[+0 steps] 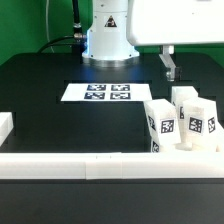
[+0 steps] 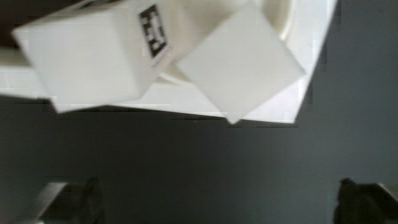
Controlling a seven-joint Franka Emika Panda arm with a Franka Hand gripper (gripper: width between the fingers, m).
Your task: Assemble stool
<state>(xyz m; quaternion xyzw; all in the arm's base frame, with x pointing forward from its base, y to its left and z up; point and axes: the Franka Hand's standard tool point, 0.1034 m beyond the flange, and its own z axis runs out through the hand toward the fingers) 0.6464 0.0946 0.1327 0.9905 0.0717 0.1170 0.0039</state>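
Three white blocky stool legs stand huddled at the exterior view's right front: one (image 1: 160, 125) and another (image 1: 197, 123) show black-and-white tags, and a third (image 1: 185, 99) stands behind them. I cannot make out the seat among them. My gripper (image 1: 169, 67) hangs above the dark table just behind this cluster. In the wrist view the gripper (image 2: 221, 205) is open. Its dark fingertips (image 2: 71, 202) stand far apart with only bare tabletop between them. Ahead of it are a tagged leg (image 2: 103, 50) and another white part's flat face (image 2: 240, 70).
The marker board (image 1: 100, 93) lies flat in the middle of the table, before the robot's base (image 1: 108, 40). A long white bar (image 1: 90, 164) edges the table's front, and a shorter one (image 1: 5, 126) sits at the exterior view's left.
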